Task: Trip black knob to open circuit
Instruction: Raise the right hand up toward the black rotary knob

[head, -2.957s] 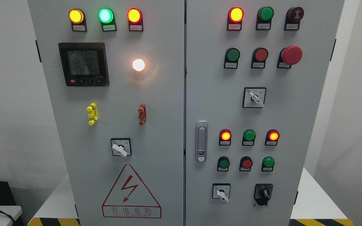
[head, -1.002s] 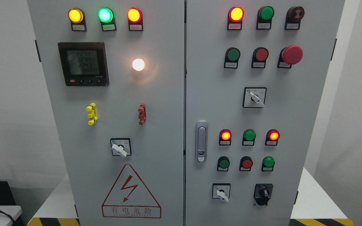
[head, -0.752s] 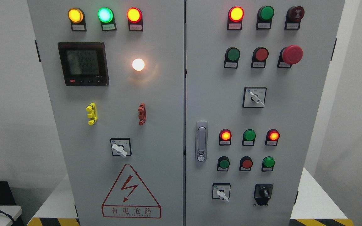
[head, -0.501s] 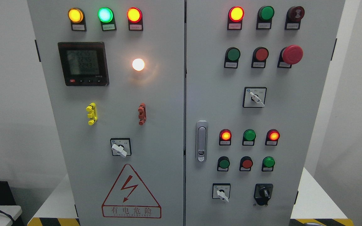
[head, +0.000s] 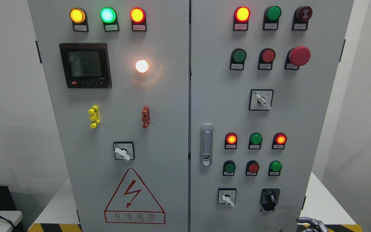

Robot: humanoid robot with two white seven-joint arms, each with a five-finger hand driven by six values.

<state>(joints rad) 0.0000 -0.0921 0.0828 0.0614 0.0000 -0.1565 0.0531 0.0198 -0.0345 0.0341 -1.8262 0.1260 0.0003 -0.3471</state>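
Observation:
The black knob (head: 270, 198) sits at the lower right of the grey cabinet's right door (head: 285, 116), its handle standing about upright. A fingertip of my right hand (head: 311, 223) just shows at the bottom edge, below and to the right of the knob and apart from it. Too little of the hand shows to tell its state. The left hand is out of view.
White selector switches (head: 227, 198) (head: 262, 100) (head: 123, 152), a red mushroom button (head: 299, 55), lit lamps and push buttons (head: 253, 167) cover the doors. A door latch (head: 206, 145) sits at the middle. A meter (head: 85, 65) is at upper left. A white platform (head: 322, 203) flanks the cabinet.
The tip of my right hand has risen into view at the bottom right edge. The knob and the panel lamps look unchanged.

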